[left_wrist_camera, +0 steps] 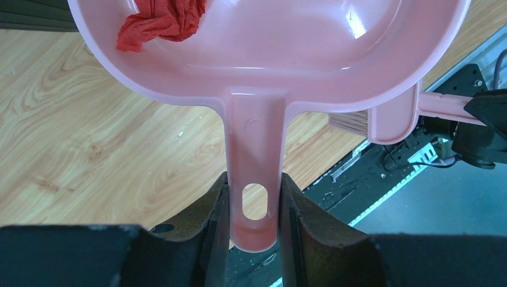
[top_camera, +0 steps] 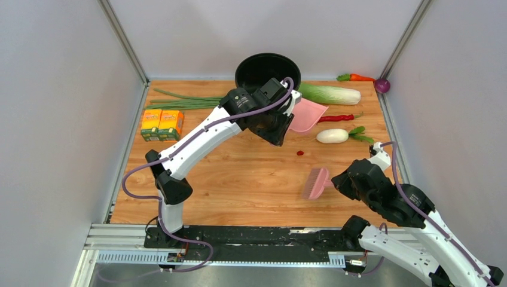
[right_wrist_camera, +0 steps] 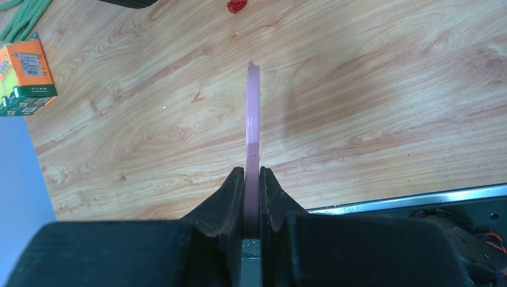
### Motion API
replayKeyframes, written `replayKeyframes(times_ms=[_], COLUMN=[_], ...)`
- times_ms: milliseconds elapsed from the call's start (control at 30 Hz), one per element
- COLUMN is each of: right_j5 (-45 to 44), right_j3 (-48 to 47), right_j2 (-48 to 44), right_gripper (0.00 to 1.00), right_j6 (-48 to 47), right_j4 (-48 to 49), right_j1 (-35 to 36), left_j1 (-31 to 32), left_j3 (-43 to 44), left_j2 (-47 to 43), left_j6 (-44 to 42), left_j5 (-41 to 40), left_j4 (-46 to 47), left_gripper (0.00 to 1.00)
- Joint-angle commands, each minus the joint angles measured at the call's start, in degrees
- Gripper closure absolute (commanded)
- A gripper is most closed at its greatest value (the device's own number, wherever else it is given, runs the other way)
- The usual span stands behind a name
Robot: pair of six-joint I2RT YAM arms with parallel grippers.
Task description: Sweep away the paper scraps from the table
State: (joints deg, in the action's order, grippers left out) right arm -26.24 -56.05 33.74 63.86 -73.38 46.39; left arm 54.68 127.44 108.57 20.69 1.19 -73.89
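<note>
Where the paper scrap (top_camera: pixel 300 153) lies, white radish (top_camera: pixel 332 136) and chili (top_camera: pixel 338 118) sit nearby.

The left wrist view's top edge cuts off the pink dustpan (left_wrist_camera: pixel 287 54) and its paper scraps (left_wrist_camera: pixel 158 24).

Two white-and-black robot arms
White links, black joints on left arm (top_camera: pixel 197 140) and right arm (top_camera: pixel 397 242); purple cable (top_camera: pixel 124 181) alongside; left gripper (left_wrist_camera: pixel 253 179) fingers (left_wrist_camera: pixel 203 233) matte black.

Bright, even light, soft shadows.
Small white glare on the pink dustpan (left_wrist_camera: pixel 287 54); a faint shadow falls on the table (right_wrist_camera: pixel 388 89) beside the brush (right_wrist_camera: pixel 253 119); wood grain sharp.
</note>
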Motion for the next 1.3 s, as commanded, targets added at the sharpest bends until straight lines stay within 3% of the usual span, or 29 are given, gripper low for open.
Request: replayKeyframes(times_ms=[0, 600, 733, 1067, 1200, 1267], right_j5=[0.4, 1.2, 1.5, 1.1, 1.2, 1.1], right_j3=[0.3, 1.6, 1.9, 1.9, 2.0, 1.9], right_j2=[-0.3, 0.6, 0.9, 0.3, -0.6, -0.9], right_gripper=[1.00, 1.00, 1.00, 1.00, 1.00, 1.00], right_j6=[1.1, 1.0, 0.9, 1.0, 1.0, 1.0], right_j4=[3.6, 5.0, 5.4, 5.4, 5.3, 5.1], right_j1=[-0.2, -0.2, -0.2, -0.2, -0.2, -0.2], left_j1=[-1.1, -8.2, -12.1, -19.5, -21.7, -22.6], left_j3=[2.8, 15.2, 15.6, 8.3, 1.3, -3.0], left_j2=[0.1, 5.2, 6.3, 5.4, 3.9, 2.8], left_j6=[0.7, 3.7, 6.6, 21.8, 32.3, 39.0], left_j5=[2.1, 11.1, 17.3, 33.4, 39.3, 41.6], left_j4=[1.7, 5.3, 9.7, 29.2, 42.4, 54.8], left_gripper=[1.00, 1.00, 1.00, 1.00, 1.00, 1.00])
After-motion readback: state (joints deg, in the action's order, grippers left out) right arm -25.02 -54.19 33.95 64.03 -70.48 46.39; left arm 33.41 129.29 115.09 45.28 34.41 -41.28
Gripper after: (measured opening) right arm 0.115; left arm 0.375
